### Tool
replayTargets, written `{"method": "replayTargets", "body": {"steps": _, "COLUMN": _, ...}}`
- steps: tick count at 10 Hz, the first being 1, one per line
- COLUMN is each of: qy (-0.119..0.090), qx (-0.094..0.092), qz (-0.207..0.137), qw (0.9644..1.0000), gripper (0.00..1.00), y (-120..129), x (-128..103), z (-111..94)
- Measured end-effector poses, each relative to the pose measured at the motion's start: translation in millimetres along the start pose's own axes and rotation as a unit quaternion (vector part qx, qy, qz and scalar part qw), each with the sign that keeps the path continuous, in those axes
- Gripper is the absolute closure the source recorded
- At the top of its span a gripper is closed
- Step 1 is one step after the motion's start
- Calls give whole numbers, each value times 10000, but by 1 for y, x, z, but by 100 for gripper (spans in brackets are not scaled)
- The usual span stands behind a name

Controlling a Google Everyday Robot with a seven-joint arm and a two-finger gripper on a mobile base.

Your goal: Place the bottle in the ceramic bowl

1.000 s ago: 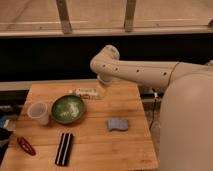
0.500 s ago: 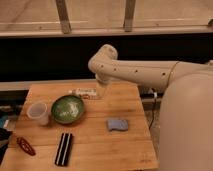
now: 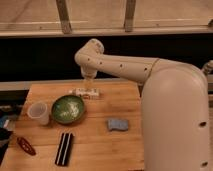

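The bottle point(image 3: 86, 92), slim and whitish with a white label bearing reddish marks, lies on its side on the wooden table point(image 3: 110, 150), just behind the ceramic bowl point(image 3: 67, 109). The bowl is round, dark green and speckled inside, with nothing in it. My gripper point(image 3: 89, 81) hangs down from the white arm directly above the bottle, very close to it or touching it. I cannot tell whether it holds the bottle.
A translucent plastic cup point(image 3: 39, 112) stands left of the bowl. A blue sponge point(image 3: 117, 124) lies right of the bowl. A black flat object point(image 3: 64, 148) and a red object point(image 3: 25, 145) lie near the front edge. My white body point(image 3: 175, 120) fills the right side.
My arm has shifted to the left and slightly up. The bottle still lies in the same spot behind the bowl.
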Motion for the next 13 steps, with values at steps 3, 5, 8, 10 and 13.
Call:
{"method": "replayTargets", "body": {"steps": 3, "qy": -149, "qx": 11, "qz": -389, "qw": 9991, "gripper": 20, "y": -8, "x": -18, "z": 3}}
{"method": "replayTargets", "body": {"steps": 5, "qy": -10, "qx": -76, "qz": -232, "qw": 9997, "gripper": 20, "y": -3, "x": -13, "z": 15}}
{"method": "replayTargets", "body": {"steps": 8, "qy": 342, "qx": -222, "qz": 369, "qw": 9985, "gripper": 20, "y": 8, "x": 10, "z": 41}}
{"method": "replayTargets", "body": {"steps": 10, "qy": 325, "qx": -263, "qz": 851, "qw": 9955, "gripper": 20, "y": 9, "x": 27, "z": 52}}
{"method": "replayTargets", "body": {"steps": 13, "qy": 300, "qx": -270, "qz": 881, "qw": 9953, "gripper": 20, "y": 9, "x": 24, "z": 52}}
